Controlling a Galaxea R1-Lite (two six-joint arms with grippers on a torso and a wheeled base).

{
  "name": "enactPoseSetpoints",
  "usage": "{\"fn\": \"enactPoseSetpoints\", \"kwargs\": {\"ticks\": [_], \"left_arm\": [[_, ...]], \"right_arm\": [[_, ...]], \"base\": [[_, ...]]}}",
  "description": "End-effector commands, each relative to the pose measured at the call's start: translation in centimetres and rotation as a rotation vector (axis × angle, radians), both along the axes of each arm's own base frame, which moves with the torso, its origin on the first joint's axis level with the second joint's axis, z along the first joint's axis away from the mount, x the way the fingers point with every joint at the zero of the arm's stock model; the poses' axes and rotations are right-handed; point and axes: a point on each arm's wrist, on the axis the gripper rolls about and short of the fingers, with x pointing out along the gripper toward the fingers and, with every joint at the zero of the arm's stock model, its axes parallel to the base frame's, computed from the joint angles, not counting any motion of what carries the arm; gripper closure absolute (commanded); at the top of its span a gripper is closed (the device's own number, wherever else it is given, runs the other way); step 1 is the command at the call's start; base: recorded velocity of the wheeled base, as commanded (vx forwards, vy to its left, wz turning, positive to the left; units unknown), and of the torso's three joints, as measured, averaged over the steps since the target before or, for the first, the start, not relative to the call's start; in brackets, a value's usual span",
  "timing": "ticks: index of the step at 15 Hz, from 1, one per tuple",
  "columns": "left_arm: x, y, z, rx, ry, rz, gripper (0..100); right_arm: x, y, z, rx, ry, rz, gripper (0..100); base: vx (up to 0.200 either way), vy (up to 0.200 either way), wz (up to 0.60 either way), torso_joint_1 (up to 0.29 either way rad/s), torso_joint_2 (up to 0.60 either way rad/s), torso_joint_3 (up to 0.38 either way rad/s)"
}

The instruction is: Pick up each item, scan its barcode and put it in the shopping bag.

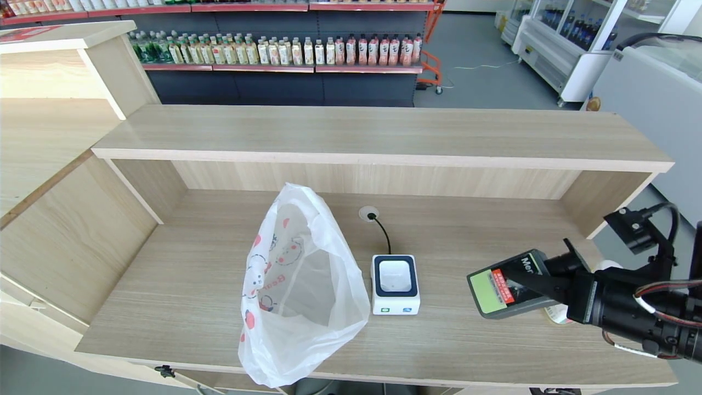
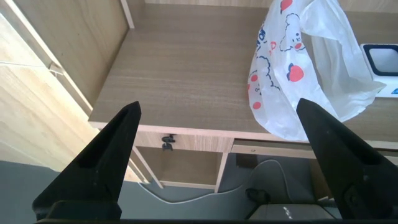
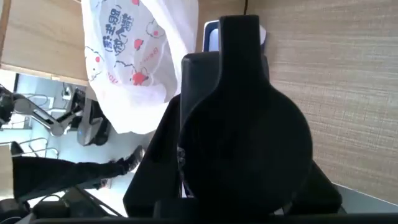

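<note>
A light wood-grain checkout counter [image 1: 466, 340] fills the foreground, walled at the back and sides by matching boards and topped by a raised wooden ledge [image 1: 384, 131]. Beyond it, dark store shelving with red edge rails [image 1: 263, 68] carries a long row of drink bottles [image 1: 274, 52]. A grey floor [image 1: 477, 55] runs to the right towards white glass-fronted refrigerated cabinets [image 1: 570, 49] under bright, even light.
</note>
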Motion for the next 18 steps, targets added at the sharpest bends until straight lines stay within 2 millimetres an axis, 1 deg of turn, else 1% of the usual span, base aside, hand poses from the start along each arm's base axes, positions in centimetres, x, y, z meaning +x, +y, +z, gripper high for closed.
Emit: {"fn": "enactPoseSetpoints", "kwargs": {"ticks": [1, 5, 9, 11, 13, 14, 15, 16, 17, 18], "left_arm": [[0.0, 0.0, 0.0, 0.001, 0.000, 0.000, 0], [0.0, 0.0, 0.0, 0.001, 0.000, 0.000, 0], [0.0, 0.0, 0.0, -0.002, 0.000, 0.000, 0], [0.0, 0.0, 0.0, 0.000, 0.000, 0.000, 0], [0.0, 0.0, 0.0, -0.002, 0.000, 0.000, 0], [0.0, 0.0, 0.0, 0.000, 0.000, 0.000, 0], [0.0, 0.0, 0.0, 0.000, 0.000, 0.000, 0], [0.0, 0.0, 0.0, 0.000, 0.000, 0.000, 0], [0.0, 0.0, 0.0, 0.000, 0.000, 0.000, 0], [0.0, 0.0, 0.0, 0.000, 0.000, 0.000, 0]], "right_arm": [[0.5, 0.2, -0.8, 0.000, 0.049, -0.001, 100], [0.7, 0.2, -0.9, -0.001, 0.051, -0.006, 100], [1.6, 0.4, -1.6, -0.012, 0.083, -0.010, 100], [3.6, 1.0, -1.7, -0.018, 0.085, -0.017, 100], [5.9, 1.8, -2.1, -0.038, 0.094, -0.039, 100], [6.3, 2.0, -2.2, -0.044, 0.096, -0.046, 100], [7.8, 2.6, -3.0, -0.082, 0.101, -0.056, 100], [8.7, 2.9, -3.7, -0.116, 0.107, -0.063, 100], [9.1, 3.0, -4.1, -0.129, 0.112, -0.067, 100], [10.1, 3.3, -5.1, -0.153, 0.130, -0.057, 100]], "base": [[0.000, 0.000, 0.00, 0.000, 0.00, 0.000], [0.000, 0.000, 0.00, 0.000, 0.00, 0.000], [0.000, 0.200, 0.00, -0.005, 0.00, 0.001], [0.000, 0.200, 0.00, 0.029, 0.01, -0.002], [0.000, 0.000, 0.00, 0.000, 0.00, 0.000], [0.000, 0.000, 0.00, 0.000, 0.00, 0.000], [0.000, 0.000, 0.00, 0.000, 0.00, 0.000], [0.000, 0.000, 0.00, 0.000, 0.00, 0.000], [0.000, 0.000, 0.00, 0.000, 0.00, 0.000], [0.000, 0.000, 0.00, 0.000, 0.00, 0.000]]}}
